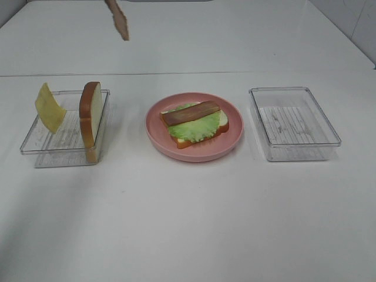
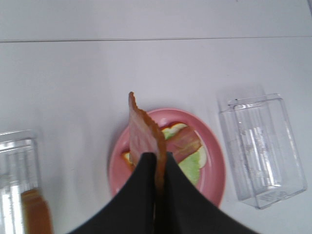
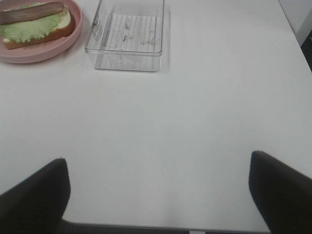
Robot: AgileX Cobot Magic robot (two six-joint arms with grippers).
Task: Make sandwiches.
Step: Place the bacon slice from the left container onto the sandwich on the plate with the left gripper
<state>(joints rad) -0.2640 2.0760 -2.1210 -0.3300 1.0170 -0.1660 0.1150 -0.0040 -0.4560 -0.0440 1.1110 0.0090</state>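
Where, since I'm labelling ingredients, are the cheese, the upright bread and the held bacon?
cheese (image 1: 49,107): exterior high view, middle of the slice.
upright bread (image 1: 90,114): exterior high view, middle of the slice.
held bacon (image 2: 145,138): left wrist view, middle of the strip.

The left hand (image 2: 158,160) is pinching a brown bacon strip (image 2: 142,127) between its two black fingers (image 2: 141,195), with the wavy-edged length sticking out past the tips. Beyond the strip, a round pink plate (image 2: 118,168) is sitting on the white desk (image 2: 73,83). It is carrying a bread slice (image 2: 174,128), a green lettuce leaf (image 2: 191,168) and a second bacon strip (image 2: 186,141) lying across the leaf. The held strip is hiding part of this stack. A clear tray (image 2: 263,146) is standing apart from the plate on one side. Another clear tray (image 2: 14,165) on the opposite side is holding a second bread slice (image 2: 36,217), cut off by the frame edge.
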